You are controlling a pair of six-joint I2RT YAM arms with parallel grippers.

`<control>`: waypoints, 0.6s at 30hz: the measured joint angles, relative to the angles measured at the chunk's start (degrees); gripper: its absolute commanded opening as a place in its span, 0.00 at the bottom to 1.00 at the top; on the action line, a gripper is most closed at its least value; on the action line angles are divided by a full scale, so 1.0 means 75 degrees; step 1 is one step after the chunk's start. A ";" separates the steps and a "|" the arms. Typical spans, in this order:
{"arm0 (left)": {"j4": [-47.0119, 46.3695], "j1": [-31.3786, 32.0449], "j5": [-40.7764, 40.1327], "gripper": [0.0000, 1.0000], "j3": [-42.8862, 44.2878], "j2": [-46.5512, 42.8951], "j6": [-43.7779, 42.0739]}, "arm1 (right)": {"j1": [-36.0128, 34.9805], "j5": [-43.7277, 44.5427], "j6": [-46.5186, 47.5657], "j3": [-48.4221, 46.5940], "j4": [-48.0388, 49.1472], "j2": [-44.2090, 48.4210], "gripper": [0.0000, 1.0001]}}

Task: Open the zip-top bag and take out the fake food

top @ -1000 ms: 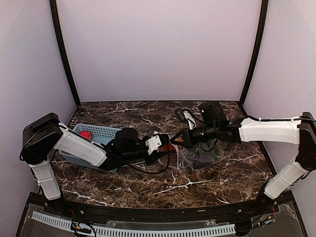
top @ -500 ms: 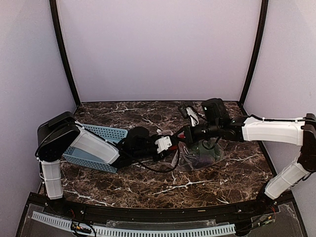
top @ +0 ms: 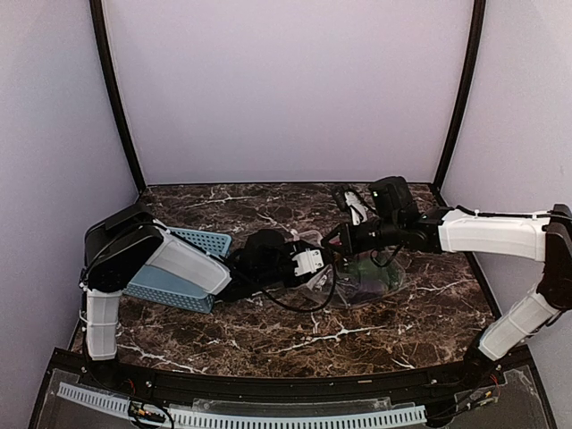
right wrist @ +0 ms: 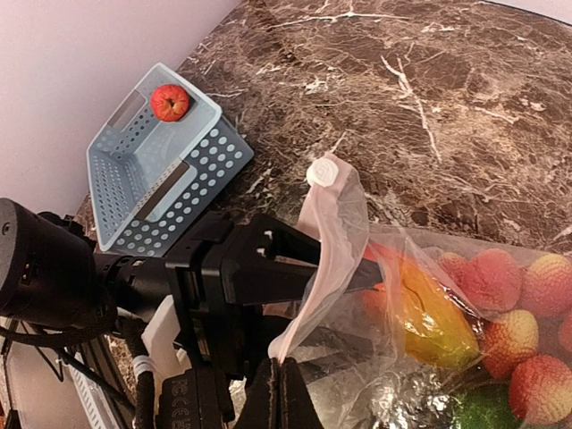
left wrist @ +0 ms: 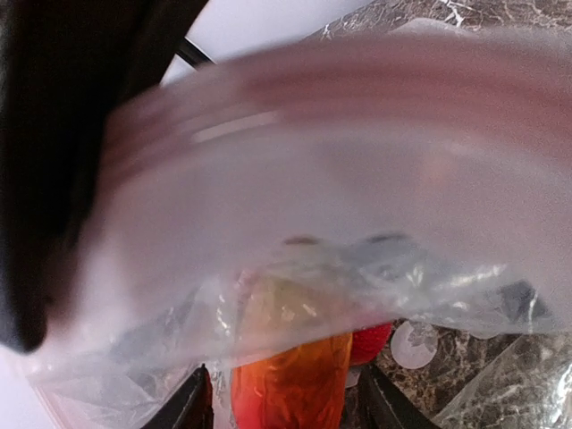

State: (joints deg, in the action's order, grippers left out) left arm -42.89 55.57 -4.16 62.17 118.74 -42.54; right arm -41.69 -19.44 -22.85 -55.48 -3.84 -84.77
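Observation:
The clear zip-top bag (top: 365, 282) lies right of centre with its mouth open toward the left arm. My right gripper (right wrist: 284, 386) is shut on its pinkish zip strip (right wrist: 338, 234) and holds that edge up. My left gripper (left wrist: 286, 407) is open, with its fingers (right wrist: 308, 268) inside the bag mouth. An orange-red fake food piece (left wrist: 293, 380) lies between the fingers, with gaps on both sides. A red piece (left wrist: 372, 340) is beside it. Red balls (right wrist: 514, 308), an orange-yellow piece (right wrist: 429, 317) and a green vegetable (right wrist: 474, 411) sit deeper in the bag. The eggplant is hidden.
The light-blue perforated basket (right wrist: 147, 174) lies tilted at the left and holds a small red apple (right wrist: 170, 102). In the top view the left arm partly covers the basket (top: 195, 241). Dark posts and purple walls close in the marble table (top: 268, 331).
My left arm has reached to the right, bringing its gripper from beside the bag into the bag mouth. My right gripper has shifted slightly right while still holding the bag edge.

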 measured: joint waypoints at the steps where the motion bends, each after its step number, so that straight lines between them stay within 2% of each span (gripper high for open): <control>1: 0.0044 0.0000 -0.0082 0.56 0.0073 0.0064 -0.0085 | 0.0038 0.0038 -0.0003 0.0000 -0.0015 -0.0026 0.00; 10: 0.0472 0.0012 -0.0417 0.52 0.0481 0.0379 -0.0568 | 0.0160 0.0347 -0.0023 0.0000 -0.0262 -0.0227 0.00; 18: 0.0656 0.0012 -0.0291 0.55 0.0708 0.0527 -0.0720 | 0.0210 0.0495 -0.0017 0.0003 -0.0411 -0.0227 0.00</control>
State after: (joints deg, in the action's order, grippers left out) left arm -37.98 55.66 -6.35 67.48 122.69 -47.94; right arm -40.12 -15.73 -22.98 -55.46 -6.92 -86.48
